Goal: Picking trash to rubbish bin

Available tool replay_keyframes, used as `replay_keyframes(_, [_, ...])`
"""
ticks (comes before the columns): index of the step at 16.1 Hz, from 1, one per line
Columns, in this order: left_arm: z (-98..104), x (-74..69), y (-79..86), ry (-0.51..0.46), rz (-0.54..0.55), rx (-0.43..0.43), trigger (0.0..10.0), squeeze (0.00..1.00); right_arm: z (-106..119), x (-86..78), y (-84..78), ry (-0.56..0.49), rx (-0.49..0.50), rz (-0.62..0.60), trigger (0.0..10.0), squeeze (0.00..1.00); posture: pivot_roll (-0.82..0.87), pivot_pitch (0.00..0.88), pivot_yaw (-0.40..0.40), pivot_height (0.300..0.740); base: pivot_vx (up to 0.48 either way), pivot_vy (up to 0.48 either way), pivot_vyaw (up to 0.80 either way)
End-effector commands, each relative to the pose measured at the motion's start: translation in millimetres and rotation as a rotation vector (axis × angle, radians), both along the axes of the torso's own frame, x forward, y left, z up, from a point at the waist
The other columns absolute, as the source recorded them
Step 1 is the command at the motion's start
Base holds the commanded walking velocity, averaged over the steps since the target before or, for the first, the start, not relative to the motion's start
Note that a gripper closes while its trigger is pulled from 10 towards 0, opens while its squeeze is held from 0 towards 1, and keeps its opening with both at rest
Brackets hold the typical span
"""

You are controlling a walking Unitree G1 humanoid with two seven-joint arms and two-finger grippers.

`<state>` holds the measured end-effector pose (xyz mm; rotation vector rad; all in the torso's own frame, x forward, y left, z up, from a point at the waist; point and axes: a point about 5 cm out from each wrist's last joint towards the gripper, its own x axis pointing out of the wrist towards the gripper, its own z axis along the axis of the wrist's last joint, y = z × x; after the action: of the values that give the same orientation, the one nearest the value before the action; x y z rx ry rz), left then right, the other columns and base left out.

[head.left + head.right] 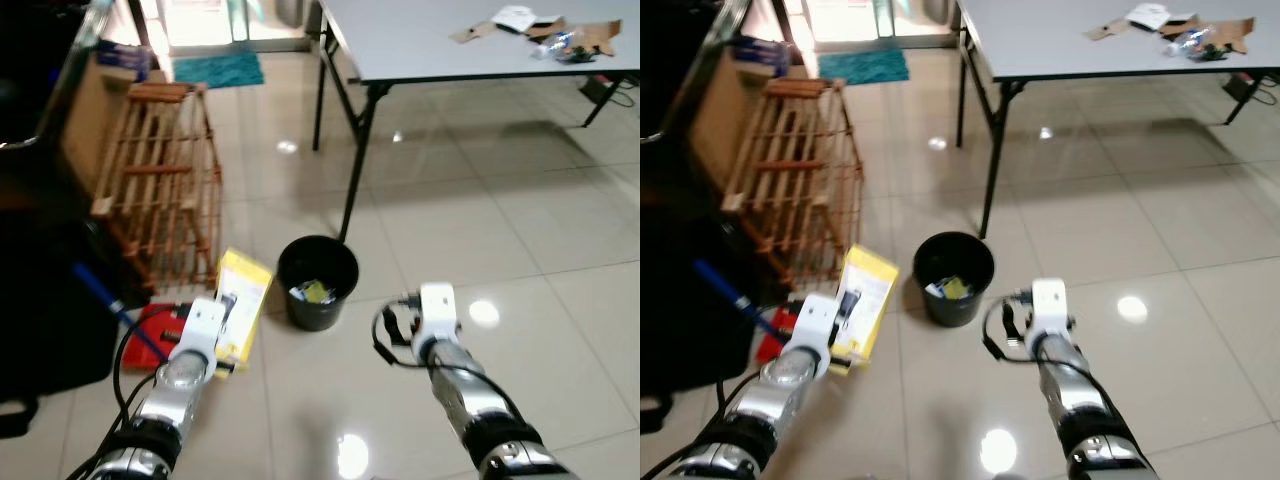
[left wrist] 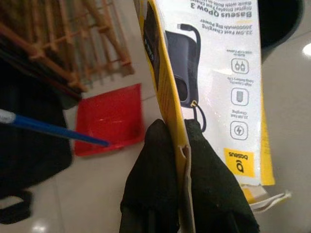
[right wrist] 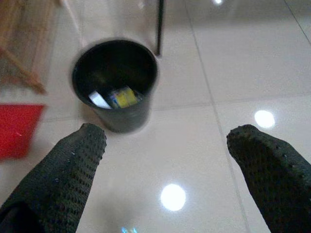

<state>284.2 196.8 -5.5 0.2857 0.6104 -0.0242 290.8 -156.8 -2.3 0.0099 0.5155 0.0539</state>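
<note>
A grey folding worktop (image 1: 430,40) stands at the far right, with scraps of cardboard and paper (image 1: 540,32) lying on its far end. At the far left a wooden slatted rack (image 1: 165,170) leans on the tiled floor (image 1: 520,220), and a red dustpan (image 2: 111,119) with a blue handle lies on the floor near its foot. Near the worktop's closest leg sits the black rubbish bin (image 1: 317,282), open at the top, with a few pieces of trash at the bottom. Just left of the bin, the yellow-and-white power bank box (image 1: 243,300) is held off the floor, tilted on edge. The left hand (image 2: 183,187) is clamped on the box's lower edge, one black finger on each face. The right hand (image 3: 172,170) hovers over the floor on the near right side of the bin, its fingers spread wide apart with nothing between them.
</note>
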Motion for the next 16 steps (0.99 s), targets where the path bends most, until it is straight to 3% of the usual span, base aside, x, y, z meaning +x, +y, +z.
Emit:
replay_keyframes(1, [-5.7, -7.4, 9.1, 0.019, 0.017, 0.015, 10.0, 0.00, -3.5, -2.8, 1.1, 0.011, 0.016, -0.006, 10.0, 0.00, 0.01, 0.108, -0.046, 0.740, 0.409, 0.000, 0.00])
replay_keyframes(4, [-6.6, -6.7, 11.3, 0.013, 0.031, 0.015, 10.0, 0.00, -10.6, -7.5, 7.7, 0.042, 0.032, 0.031, 10.0, 0.00, 0.01, 0.104, -0.046, 0.740, 0.405, 0.000, 0.00])
replay_keyframes(16, [-6.4, -4.1, 7.7, -0.002, 0.023, 0.009, 10.0, 0.00, -19.7, -14.9, 9.5, 0.081, 0.038, 0.028, 10.0, 0.00, 0.01, 0.107, -0.049, 0.740, 0.391, 0.000, 0.00])
